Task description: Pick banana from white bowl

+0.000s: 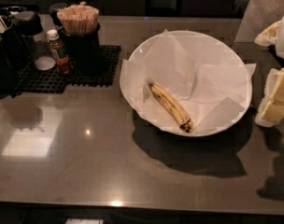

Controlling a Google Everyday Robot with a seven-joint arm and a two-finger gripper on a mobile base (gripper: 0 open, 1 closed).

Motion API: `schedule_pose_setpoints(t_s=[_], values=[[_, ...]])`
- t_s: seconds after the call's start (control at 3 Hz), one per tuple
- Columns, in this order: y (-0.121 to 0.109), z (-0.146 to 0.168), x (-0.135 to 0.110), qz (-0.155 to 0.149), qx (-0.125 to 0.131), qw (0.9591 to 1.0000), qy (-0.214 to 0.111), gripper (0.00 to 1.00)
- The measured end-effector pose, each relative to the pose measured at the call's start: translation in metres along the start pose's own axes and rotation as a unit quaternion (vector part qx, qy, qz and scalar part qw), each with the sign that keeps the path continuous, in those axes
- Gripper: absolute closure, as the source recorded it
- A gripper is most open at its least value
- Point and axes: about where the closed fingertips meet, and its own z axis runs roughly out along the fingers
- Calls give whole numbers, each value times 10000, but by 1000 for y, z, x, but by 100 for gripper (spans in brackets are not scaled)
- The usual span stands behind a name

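The white bowl (235, 64) sits right of centre on the counter, wide and shallow, lined with crinkled white paper. The banana (171, 107) lies in its lower left part, slim, yellow with brown spots and a dark end, pointing from upper left to lower right. My gripper (264, 76) enters at the right edge of the camera view, just outside the bowl's right rim and well to the right of the banana. Its two pale yellow fingers (278, 94) stand far apart with nothing between them.
On the left, a black mesh mat (67, 76) holds a dark cup of wooden stirrers (79, 22), a small brown bottle (59, 51) and dark containers (11, 41). The grey counter (86, 162) ends near the bottom edge.
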Motion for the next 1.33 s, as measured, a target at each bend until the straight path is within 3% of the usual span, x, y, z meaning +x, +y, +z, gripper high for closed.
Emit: schedule_pose_setpoints(t_s=[0.67, 1.0, 1.33], values=[[0, -4, -5, -72, 33, 9999, -91, 0], [1, -9, -30, -397, -119, 9984, -391, 0], [-2, 0, -56, -695, -494, 9947, -574, 0]])
